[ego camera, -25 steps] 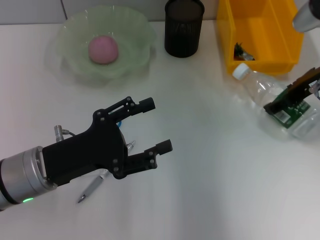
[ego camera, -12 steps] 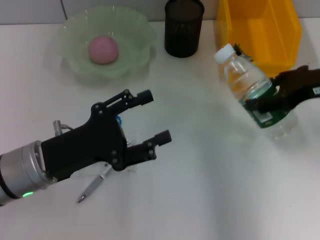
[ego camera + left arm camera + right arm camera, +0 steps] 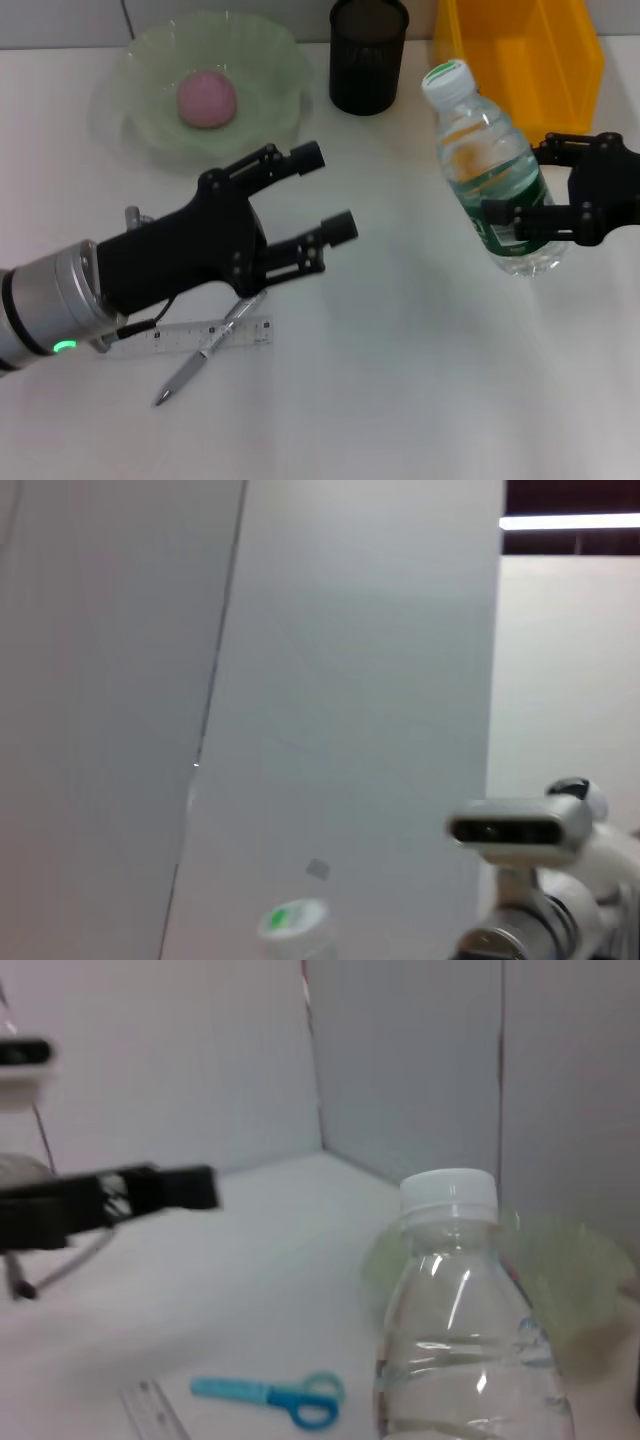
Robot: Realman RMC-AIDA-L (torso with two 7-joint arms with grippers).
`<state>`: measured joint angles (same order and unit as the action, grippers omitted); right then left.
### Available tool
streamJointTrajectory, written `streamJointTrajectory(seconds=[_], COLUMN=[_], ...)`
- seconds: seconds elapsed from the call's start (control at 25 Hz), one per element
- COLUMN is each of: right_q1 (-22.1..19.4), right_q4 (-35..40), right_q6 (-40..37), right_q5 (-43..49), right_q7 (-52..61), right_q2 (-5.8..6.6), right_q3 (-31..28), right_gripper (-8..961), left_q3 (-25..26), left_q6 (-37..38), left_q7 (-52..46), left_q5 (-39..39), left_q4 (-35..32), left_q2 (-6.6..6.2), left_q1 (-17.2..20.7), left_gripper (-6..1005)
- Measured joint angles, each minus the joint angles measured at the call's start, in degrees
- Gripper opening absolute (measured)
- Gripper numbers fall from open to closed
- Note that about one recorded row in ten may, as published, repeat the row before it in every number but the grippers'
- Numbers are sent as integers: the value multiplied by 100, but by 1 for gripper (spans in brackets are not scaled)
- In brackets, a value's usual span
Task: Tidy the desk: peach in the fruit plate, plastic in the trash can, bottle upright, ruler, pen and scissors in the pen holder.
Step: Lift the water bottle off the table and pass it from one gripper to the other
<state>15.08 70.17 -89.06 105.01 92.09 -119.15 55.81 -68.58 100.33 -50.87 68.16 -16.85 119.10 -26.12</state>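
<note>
My right gripper point(image 3: 528, 186) is shut on the clear water bottle point(image 3: 487, 160), which stands nearly upright with its white cap leaning a little left; the bottle point(image 3: 462, 1360) takes up the lower middle of the right wrist view. My left gripper point(image 3: 328, 192) hovers open and empty above the table's left half. Below it lie a clear ruler point(image 3: 190, 336) and a silver pen point(image 3: 198, 362). Blue scissors point(image 3: 272, 1396) show only in the right wrist view. The pink peach point(image 3: 207, 98) sits in the green fruit plate point(image 3: 140, 62). The black pen holder point(image 3: 368, 58) stands at the back. The plastic is out of view.
A yellow bin point(image 3: 560, 70) stands at the back right, just behind the bottle. The ruler point(image 3: 155, 1412) lies near the scissors, with the left gripper's fingers point(image 3: 150, 1190) beyond them. The left wrist view shows walls, the bottle's cap and the right arm with its camera.
The right gripper has swung the bottle from lying on its side to almost upright. The left gripper has risen and shifted right, uncovering the ruler.
</note>
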Motion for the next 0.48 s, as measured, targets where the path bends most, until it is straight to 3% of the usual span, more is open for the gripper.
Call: streamJointTrajectory(seconds=[0.24, 0.48], right_q1=[-132, -47], right_q4=[-735, -1419], right_q6=[-569, -894], right_q5=[-758, -925], right_q7=[-1094, -1925], right_q2=[-2, -3], right_q3=[-304, -332], right_gripper=[754, 754], left_q3=[3, -54], left_q6=[-135, -49], left_q7=[-668, -1063], left_q5=[-203, -184], left_q4=[-71, -89], left_q2=[-24, -34], left_q1=[-53, -197], left_gripper=[662, 660])
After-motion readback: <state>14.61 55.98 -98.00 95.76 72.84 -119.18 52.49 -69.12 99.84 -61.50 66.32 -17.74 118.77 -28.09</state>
